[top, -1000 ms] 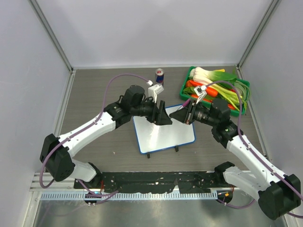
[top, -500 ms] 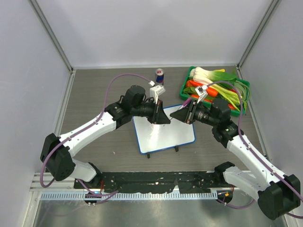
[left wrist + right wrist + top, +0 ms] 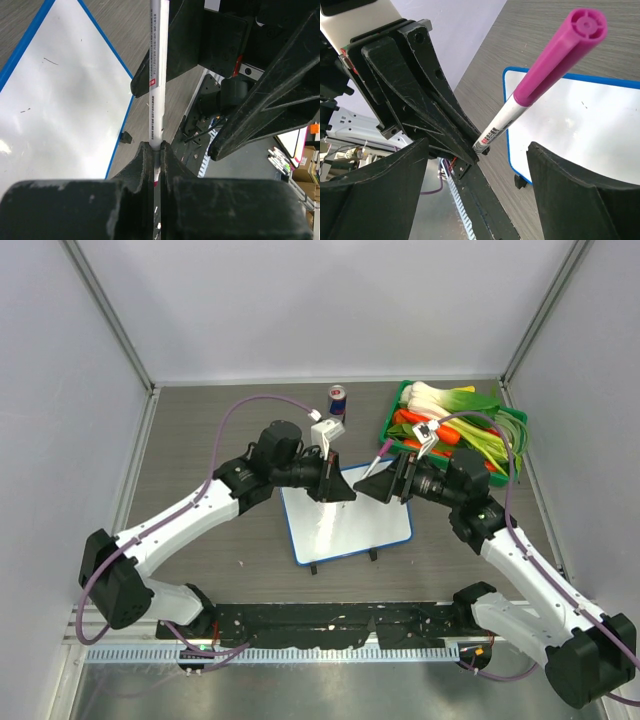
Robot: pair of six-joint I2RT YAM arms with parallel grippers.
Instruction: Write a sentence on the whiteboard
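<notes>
The whiteboard (image 3: 350, 518), white with a blue rim, lies flat between the arms; it also shows in the wrist views (image 3: 60, 100) (image 3: 580, 125). No sentence is in view on it, only a few faint specks. A marker (image 3: 520, 100) with a white barrel and a magenta cap hangs over the board's far edge (image 3: 384, 452). My left gripper (image 3: 340, 485) (image 3: 156, 146) is shut on the barrel's end (image 3: 156, 95). My right gripper (image 3: 382, 483) (image 3: 477, 146) faces it, open, with its fingers (image 3: 385, 195) apart on both sides of the marker, not touching it.
A green tray (image 3: 391, 412) of leeks and carrots stands at the back right, close behind the right arm. A small can (image 3: 338, 398) stands behind the board. Grey walls close in the table on three sides.
The left gripper shut on the marker's barrel and the right gripper then opened and let it go. The left gripper has drawn slightly left with the marker.
</notes>
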